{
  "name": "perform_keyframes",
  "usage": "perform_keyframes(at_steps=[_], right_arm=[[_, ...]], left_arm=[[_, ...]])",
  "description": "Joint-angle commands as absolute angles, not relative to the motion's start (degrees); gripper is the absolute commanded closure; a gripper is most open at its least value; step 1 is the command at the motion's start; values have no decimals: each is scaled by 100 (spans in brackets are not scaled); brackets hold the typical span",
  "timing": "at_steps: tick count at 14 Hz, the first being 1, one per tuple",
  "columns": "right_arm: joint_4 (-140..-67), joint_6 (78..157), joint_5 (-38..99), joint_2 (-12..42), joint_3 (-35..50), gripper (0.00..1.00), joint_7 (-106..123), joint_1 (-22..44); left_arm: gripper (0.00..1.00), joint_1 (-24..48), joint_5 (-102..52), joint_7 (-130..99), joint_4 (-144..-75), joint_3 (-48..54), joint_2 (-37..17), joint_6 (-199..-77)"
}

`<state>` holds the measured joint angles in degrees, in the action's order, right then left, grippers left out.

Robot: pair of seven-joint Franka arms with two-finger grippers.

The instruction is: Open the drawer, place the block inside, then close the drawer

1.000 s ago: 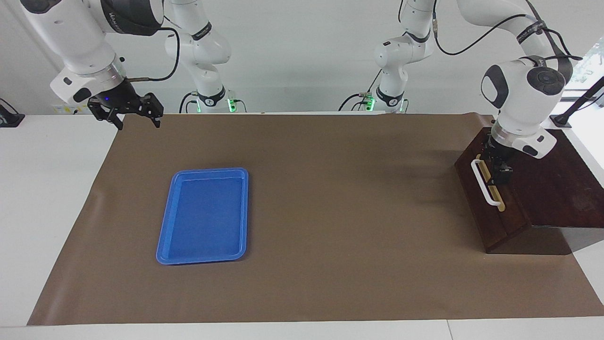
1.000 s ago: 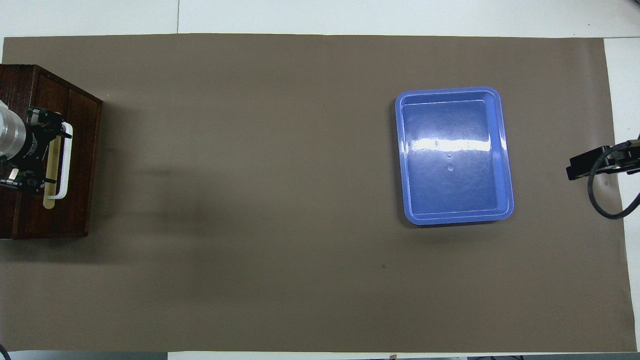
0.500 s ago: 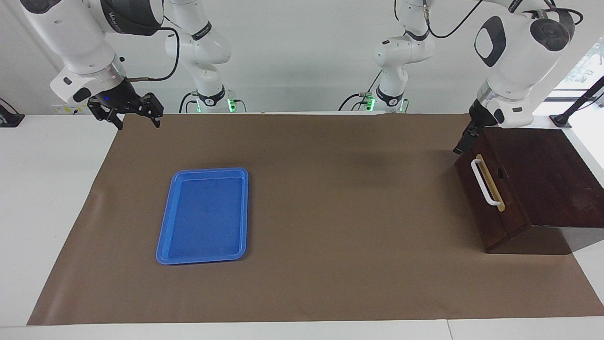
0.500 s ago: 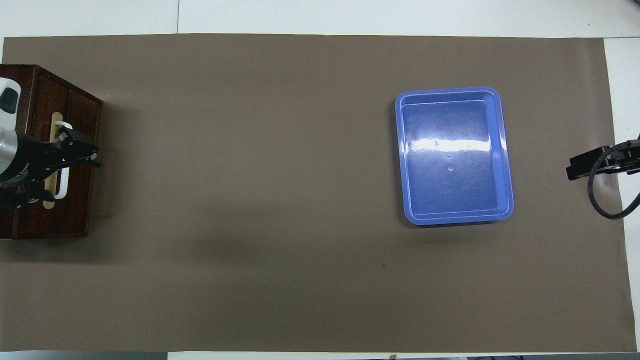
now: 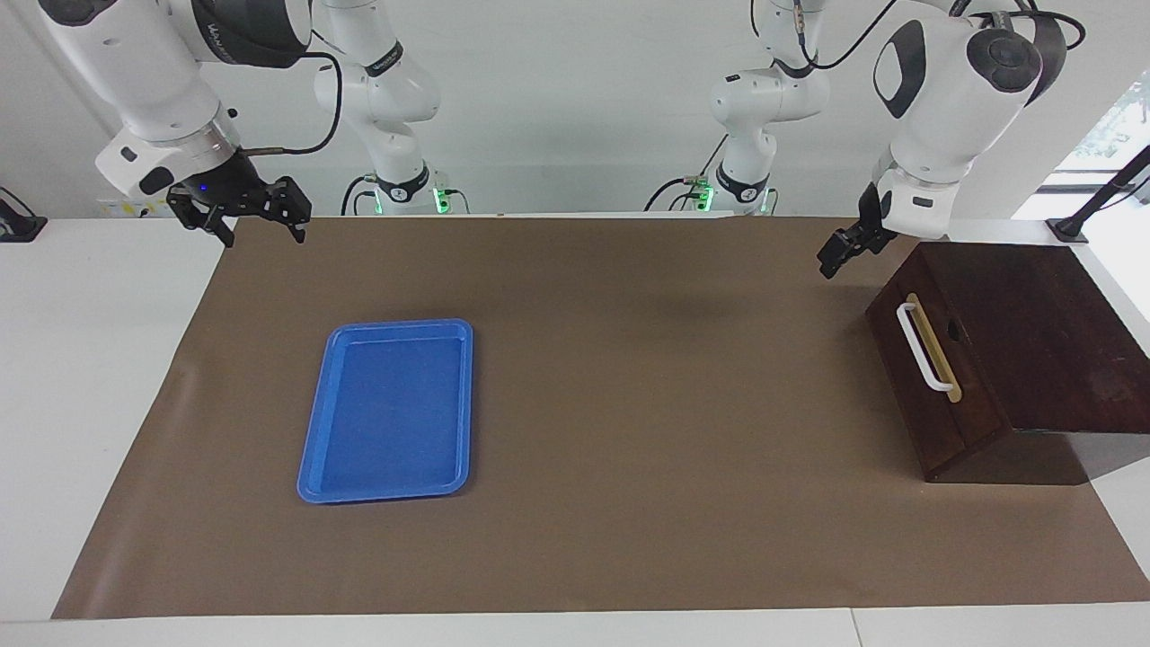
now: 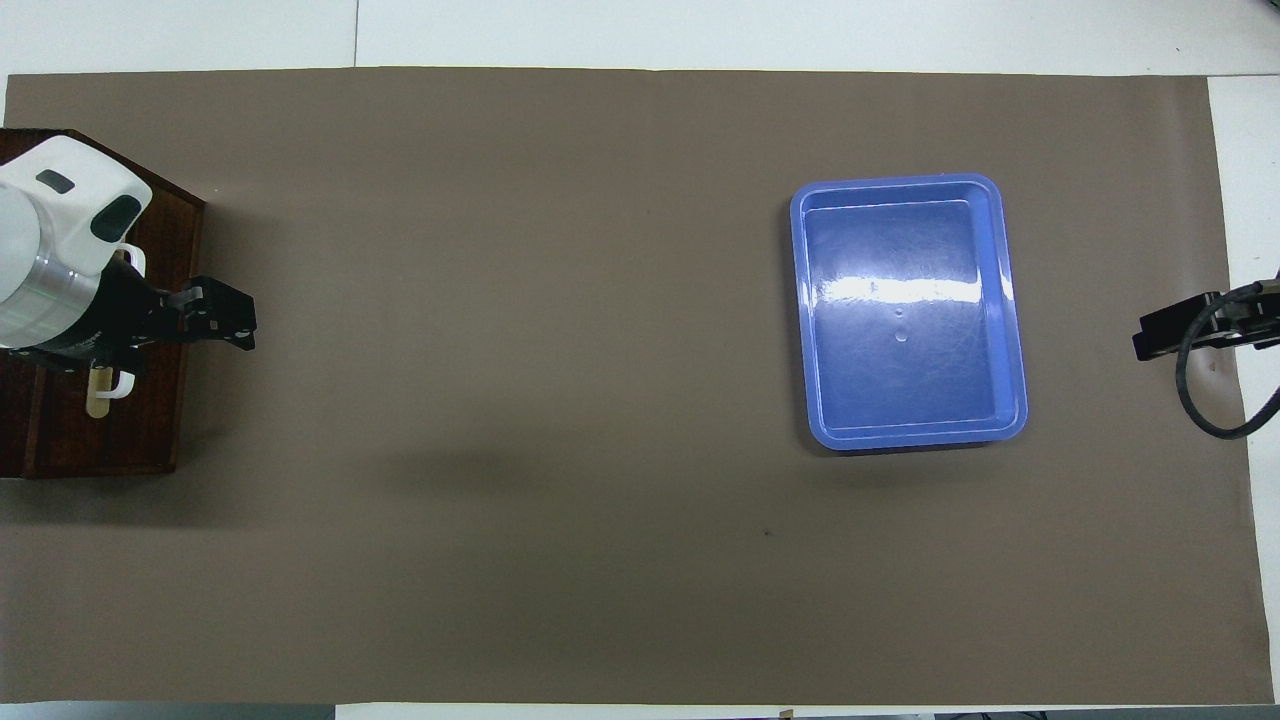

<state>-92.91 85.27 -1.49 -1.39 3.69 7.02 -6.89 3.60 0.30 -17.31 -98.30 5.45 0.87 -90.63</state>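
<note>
The left hand (image 5: pixel 834 255) hung empty at the frame's upper right, over the worktop (image 5: pixel 629 359) just beside the cabinet (image 5: pixel 1033 350); its opening could not be told. The drawer (image 5: pixel 934 377) sat shut, handle (image 5: pixel 924 347) untouched. The right hand (image 5: pixel 256 220) waited, fingers spread and empty, at upper left, beside the tray (image 5: pixel 391 409). No block showed; likely it lay inside already, the task near done, with only retreat remaining.

The drawer (image 5: pixel 930 382) is dark brown wood, its bar handle (image 5: pixel 922 346) white on a tan strip (image 5: pixel 936 352). The tray (image 5: pixel 391 409) is bright blue. A plain brown sheet (image 5: pixel 629 404) covers the white desk (image 5: pixel 90 359). Both pincers are black on white arms.
</note>
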Motion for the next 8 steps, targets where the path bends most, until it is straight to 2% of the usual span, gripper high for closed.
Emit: perform_keyframes(at_steps=[1, 8], right_arm=[[-9387, 8543, -237, -229, 431, 0, 624, -765], [-9387, 8543, -237, -237, 431, 0, 615, -765]], left_arm=[[0, 387, -44, -1355, -9659, 431, -9, -8798], [0, 18, -44, -1116, -9361, 835, -149, -8561]])
